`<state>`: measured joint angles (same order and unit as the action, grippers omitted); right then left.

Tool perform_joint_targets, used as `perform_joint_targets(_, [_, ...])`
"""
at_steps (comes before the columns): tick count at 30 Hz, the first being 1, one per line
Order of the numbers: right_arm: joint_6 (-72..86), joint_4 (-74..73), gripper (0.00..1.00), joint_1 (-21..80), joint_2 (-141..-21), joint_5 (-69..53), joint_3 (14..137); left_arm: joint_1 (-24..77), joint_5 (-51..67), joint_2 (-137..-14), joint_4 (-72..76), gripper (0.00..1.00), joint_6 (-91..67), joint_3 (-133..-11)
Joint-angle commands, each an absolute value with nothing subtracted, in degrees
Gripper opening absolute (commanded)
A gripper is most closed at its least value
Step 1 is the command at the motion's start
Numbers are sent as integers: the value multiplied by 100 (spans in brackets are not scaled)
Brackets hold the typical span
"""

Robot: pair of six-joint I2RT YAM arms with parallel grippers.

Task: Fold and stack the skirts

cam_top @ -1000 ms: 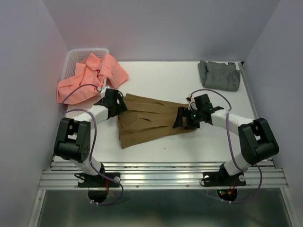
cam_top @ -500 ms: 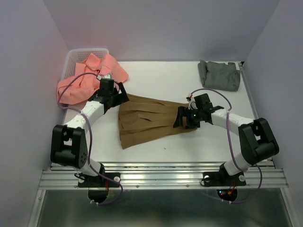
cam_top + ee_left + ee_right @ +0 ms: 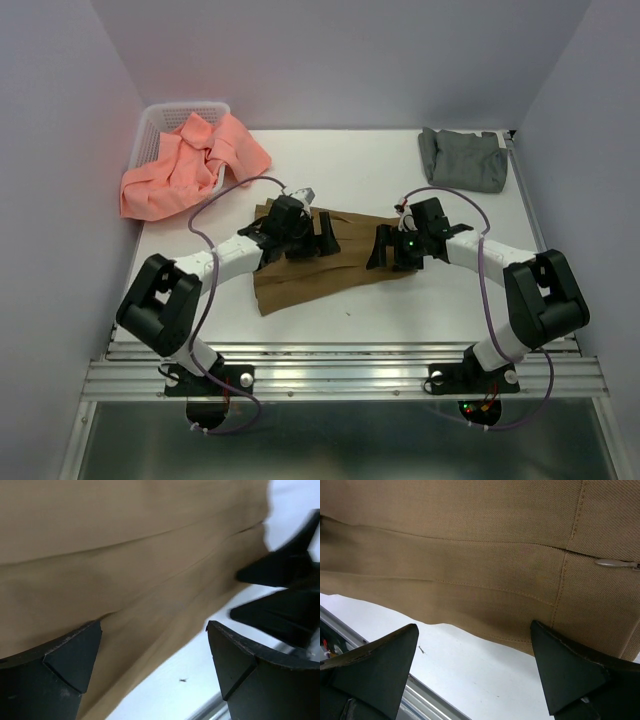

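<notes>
The tan skirt (image 3: pixel 300 280) lies spread flat, running from under my left gripper (image 3: pixel 322 235) across to my right gripper (image 3: pixel 384 250). The cloth itself looks much as it did a second ago. What has changed is my left arm. It was out at the skirt's far-left corner, and it has swung inward over the pleats to the middle of the cloth, so it now faces my right gripper just beside it.

Both pairs of jaws stand spread wide with nothing between them. Through my left wrist I see pleated cloth under the jaws, and the view is too blurred to tell whether I touch it. My right gripper has not shifted. It sits at the waist end, with the zip pull (image 3: pixel 615 564) just off to its side.

I judge this skirt is not yet folded and that I am taking up a new hold mid-cloth.

Well behind my left gripper, the pink skirt (image 3: pixel 185 165) lies crumpled half out of the basket (image 3: pixel 165 112). Well beyond my right gripper, the grey skirt (image 3: pixel 462 160) sits at the table (image 3: pixel 350 165) corner.
</notes>
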<state>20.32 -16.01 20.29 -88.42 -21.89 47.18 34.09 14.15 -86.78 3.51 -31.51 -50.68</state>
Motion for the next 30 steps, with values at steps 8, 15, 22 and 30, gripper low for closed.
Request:
perform_joint_targets(8, [1995,-2004,100,1995,-8894,-1284,4667,2955,-1597,-8492,-957,99,-3682,-4598])
perform_joint_targets(15, [2074,-2074,100,1995,-8895,-976,4676,1785,-2321,-8297,-1565,99,-4086,-3885])
perform_joint_targets(22, [1837,-1995,100,1995,-8790,-1449,4737,1512,-2339,-8165,-2021,99,-4123,-5007])
perform_joint_targets(30, [1749,-2091,100,1995,-7692,-1802,5150,1888,-1626,-7516,-2022,99,-3981,-5923])
